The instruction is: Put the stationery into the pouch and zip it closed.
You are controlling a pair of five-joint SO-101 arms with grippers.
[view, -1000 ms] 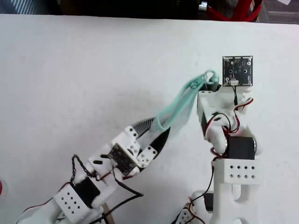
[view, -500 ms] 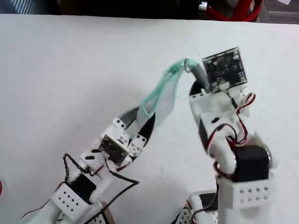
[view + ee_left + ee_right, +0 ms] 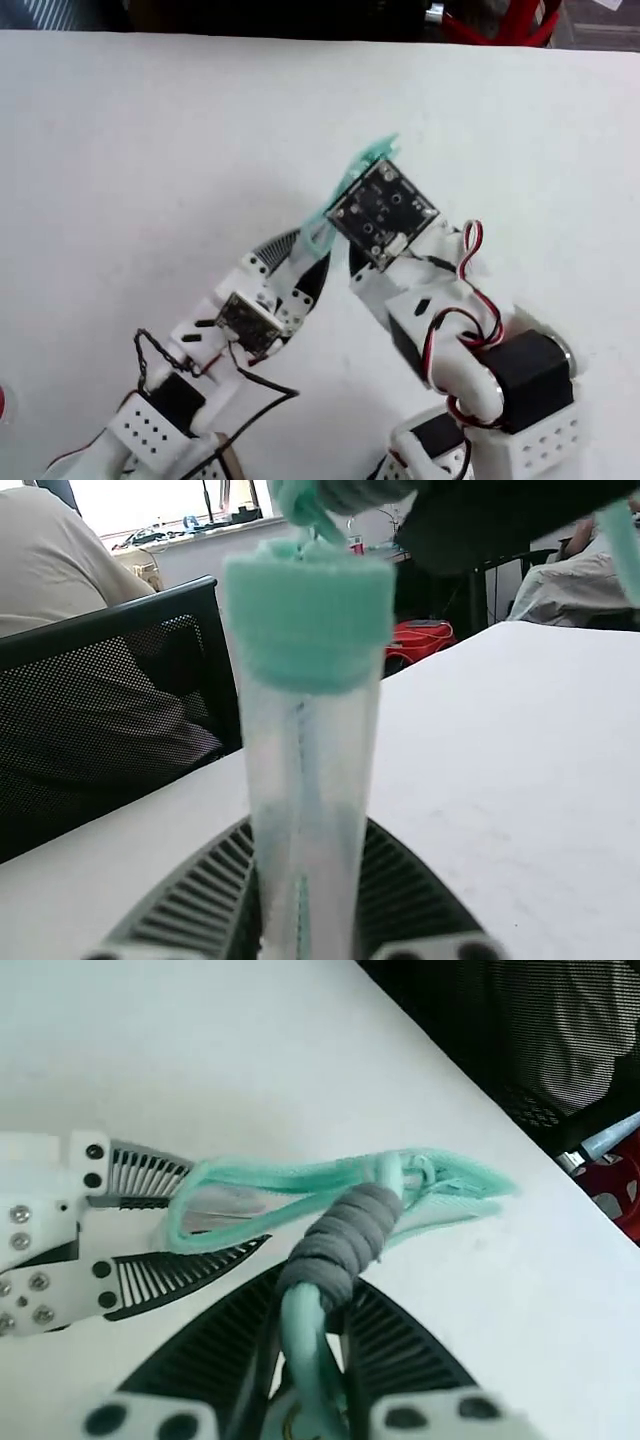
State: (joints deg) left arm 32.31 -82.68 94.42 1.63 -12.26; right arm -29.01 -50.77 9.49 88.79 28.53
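Observation:
A translucent pouch (image 3: 352,180) with teal edging is held up between both arms above the white table. My left gripper (image 3: 305,920) is shut on one end of the pouch (image 3: 305,730), whose teal far end (image 3: 308,615) stands straight up in front of it. My right gripper (image 3: 310,1355) is shut on the teal zipper pull cord (image 3: 345,1235), which carries a grey wrap. In the right wrist view the pouch's teal edges (image 3: 300,1175) run to the left gripper's ribbed fingers (image 3: 185,1270). No loose stationery is visible.
The white table (image 3: 150,130) spreads open to the left and far side. The right arm's camera board (image 3: 383,213) hangs over the pouch's middle. Dark chairs (image 3: 120,710) and a red object (image 3: 420,640) stand beyond the table's far edge.
The right arm has swung left and nearer to the left gripper, carrying the zipper pull along the pouch. The pouch now shows shorter. The left gripper shifted slightly left.

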